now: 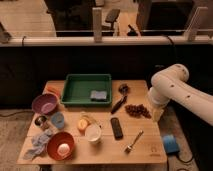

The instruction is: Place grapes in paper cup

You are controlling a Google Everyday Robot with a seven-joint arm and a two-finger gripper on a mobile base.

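The grapes (137,110) are a small dark reddish-purple bunch lying on the right part of the wooden table (150,146). The paper cup (93,133) is white with a pale inside and stands near the table's front middle, left of the black remote (116,128). My gripper (158,115) hangs from the white arm (172,90) at the table's right edge, just right of the grapes and well above the table top. It is apart from the cup.
A green tray (70,91) holding a grey-blue sponge (98,95) sits at the back. A purple bowl (45,103), light-blue cup (58,119), red bowl (60,146), orange fruit (82,124), fork (132,142), dark utensil (121,96) and grey cloth (37,142) lie around.
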